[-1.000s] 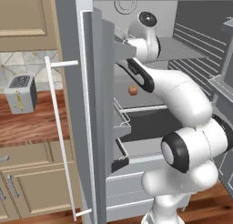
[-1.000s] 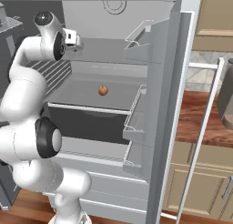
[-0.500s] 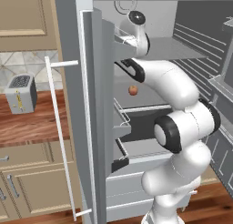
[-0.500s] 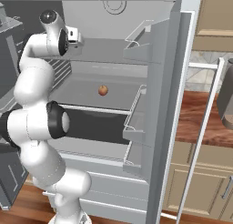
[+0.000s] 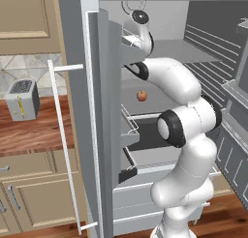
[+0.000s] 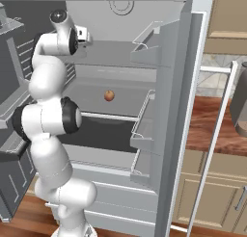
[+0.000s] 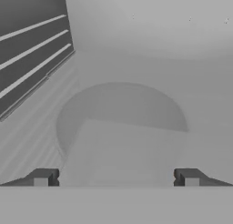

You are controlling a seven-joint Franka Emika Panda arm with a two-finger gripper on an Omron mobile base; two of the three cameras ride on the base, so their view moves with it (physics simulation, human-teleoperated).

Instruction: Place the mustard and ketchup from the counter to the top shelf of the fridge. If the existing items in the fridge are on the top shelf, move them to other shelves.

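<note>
A: Where's the fruit [image 6: 109, 95]?
B: On a middle shelf of the fridge [image 6: 169, 86], one level below the top shelf [image 6: 111, 54], well back from the front edge.
A: How would it handle?
B: Probably light, firm and round, so it may roll; pinch it across the middle.
A: And the arm?
B: Raised high, reaching in over the top shelf. The claw [image 7: 116, 176] is spread wide, holding nothing.

Open tool [image 7: 116, 177] over grey top shelf [image 7: 136, 73]
</note>
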